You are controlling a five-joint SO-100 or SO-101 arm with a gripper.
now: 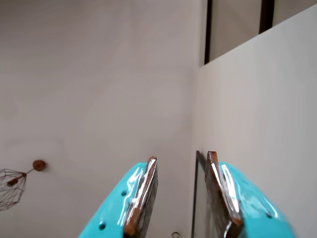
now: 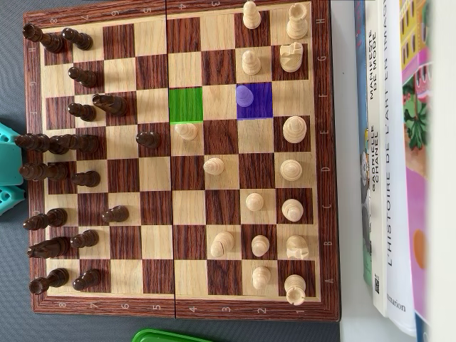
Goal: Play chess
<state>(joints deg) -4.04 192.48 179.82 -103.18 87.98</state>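
Wrist view has the teal gripper (image 1: 181,161) pointed at a wall, jaws spread with nothing between them. Overhead view, the chessboard (image 2: 324,164) fills the frame; a purple-tinted pawn (image 2: 244,95) sits upper center-right.

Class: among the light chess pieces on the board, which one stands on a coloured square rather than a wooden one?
The light pawn on the purple square, tinted purple itself. The green square is empty.

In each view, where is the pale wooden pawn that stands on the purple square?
Wrist view: not in it.
Overhead view: pale wooden pawn, upper part, right of centre.
Shared landmark: turquoise arm plastic at the overhead view's left edge; the gripper at the wrist view's bottom.
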